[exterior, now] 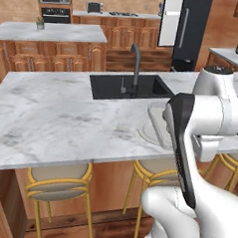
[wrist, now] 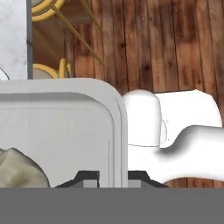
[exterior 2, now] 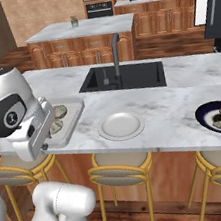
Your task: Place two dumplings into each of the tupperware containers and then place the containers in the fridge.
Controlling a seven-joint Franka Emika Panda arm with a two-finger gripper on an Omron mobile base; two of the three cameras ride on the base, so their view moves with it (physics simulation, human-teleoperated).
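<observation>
The shallow whitish plastic tupperware tray [exterior 2: 72, 119] is in the air, clear of the marble counter. Its thin stiff rim [wrist: 117, 131] is pinched by the gripper [wrist: 113, 178]. Light and slippery, it is best held level.

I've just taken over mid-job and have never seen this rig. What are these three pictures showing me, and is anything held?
This is a white robot arm on a driving base. Two pictures come from cameras on the base, behind the arm to its left and right. The third looks along the end effector. It is shut on the rim of a tupperware container holding two dumplings, lifted clear of the marble counter. Further along sit a white plate and a dark plate with more dumplings.
</observation>
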